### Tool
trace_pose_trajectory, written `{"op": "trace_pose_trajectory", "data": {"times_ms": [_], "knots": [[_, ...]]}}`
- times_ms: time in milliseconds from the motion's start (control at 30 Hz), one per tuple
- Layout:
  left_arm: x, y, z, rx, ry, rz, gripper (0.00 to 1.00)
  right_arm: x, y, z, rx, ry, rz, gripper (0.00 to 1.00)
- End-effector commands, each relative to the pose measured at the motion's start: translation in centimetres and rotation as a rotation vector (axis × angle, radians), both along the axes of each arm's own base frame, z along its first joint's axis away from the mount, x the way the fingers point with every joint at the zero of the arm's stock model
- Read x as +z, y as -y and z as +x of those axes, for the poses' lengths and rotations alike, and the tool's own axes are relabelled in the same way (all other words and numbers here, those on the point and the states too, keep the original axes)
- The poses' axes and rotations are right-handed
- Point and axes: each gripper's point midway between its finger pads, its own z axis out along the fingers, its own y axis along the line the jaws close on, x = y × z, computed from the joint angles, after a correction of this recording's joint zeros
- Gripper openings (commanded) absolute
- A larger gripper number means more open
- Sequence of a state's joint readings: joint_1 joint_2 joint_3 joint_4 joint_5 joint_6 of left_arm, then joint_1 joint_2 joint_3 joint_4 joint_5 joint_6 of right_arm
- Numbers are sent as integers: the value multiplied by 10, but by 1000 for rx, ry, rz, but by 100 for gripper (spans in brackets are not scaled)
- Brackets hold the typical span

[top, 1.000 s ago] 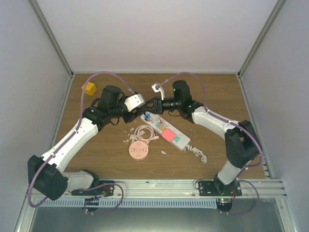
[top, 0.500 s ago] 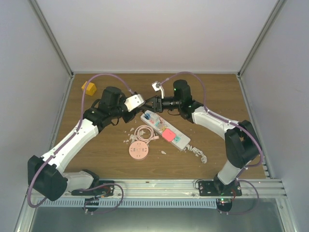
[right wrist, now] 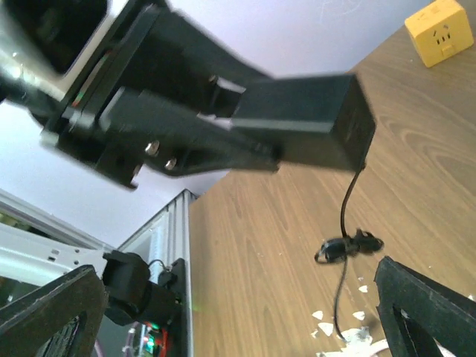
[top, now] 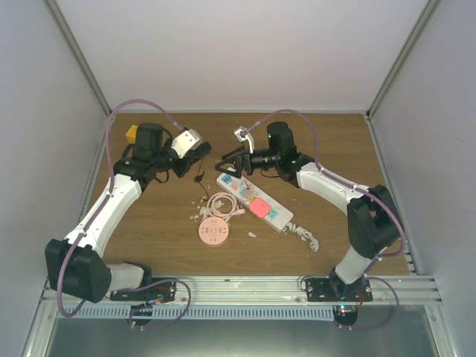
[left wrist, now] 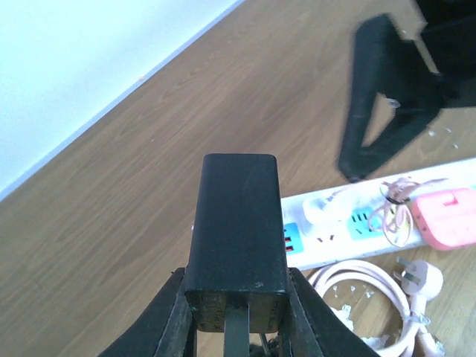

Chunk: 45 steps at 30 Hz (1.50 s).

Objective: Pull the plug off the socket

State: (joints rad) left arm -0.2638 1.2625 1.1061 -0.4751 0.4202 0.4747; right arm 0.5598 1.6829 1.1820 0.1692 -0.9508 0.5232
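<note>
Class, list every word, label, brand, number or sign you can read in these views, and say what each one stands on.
No text can be read clearly in any view.
On the pink round disc: marks across its face, too small to read.
On the black adapter: faint specks on the casing, too blurred to read.
On the power strip: no readable print.
On the yellow cube: socket slots only, no lettering.

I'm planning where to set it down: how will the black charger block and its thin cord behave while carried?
The black charger block looks rigid and flat-sided, so it probably won't roll. Its thin cord hangs slack with a small bundle, so it will likely swing and drag. The smooth sides might slip in the left pincer.
</note>
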Motion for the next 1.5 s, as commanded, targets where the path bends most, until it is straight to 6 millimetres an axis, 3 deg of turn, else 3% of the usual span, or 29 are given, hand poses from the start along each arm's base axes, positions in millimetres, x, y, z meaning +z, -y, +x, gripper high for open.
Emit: {"op": "trace_pose_trajectory", "data": {"times_ms": [0, 233, 467, 700, 900, 1100, 1467], "knots": [[16, -11, 23, -1, -10, -92, 16, 19, 5, -7, 45, 139, -5, 100], [9, -35, 64, 26, -107, -187, 16, 19, 19, -17, 59, 334, -91, 100], [-14, -46, 107, 31, -205, -240, 16, 9, 38, -20, 30, 483, -217, 100], [-66, -76, 152, 91, -354, -304, 17, -8, 62, -19, -4, 510, -302, 100], [-112, -123, 183, 220, -436, -364, 17, -28, 76, -18, -15, 526, -390, 100], [-143, -160, 196, 322, -478, -381, 17, -49, 91, -13, -32, 541, -486, 100], [-172, -185, 198, 396, -515, -361, 29, -93, 134, -7, -94, 582, -762, 100]]}}
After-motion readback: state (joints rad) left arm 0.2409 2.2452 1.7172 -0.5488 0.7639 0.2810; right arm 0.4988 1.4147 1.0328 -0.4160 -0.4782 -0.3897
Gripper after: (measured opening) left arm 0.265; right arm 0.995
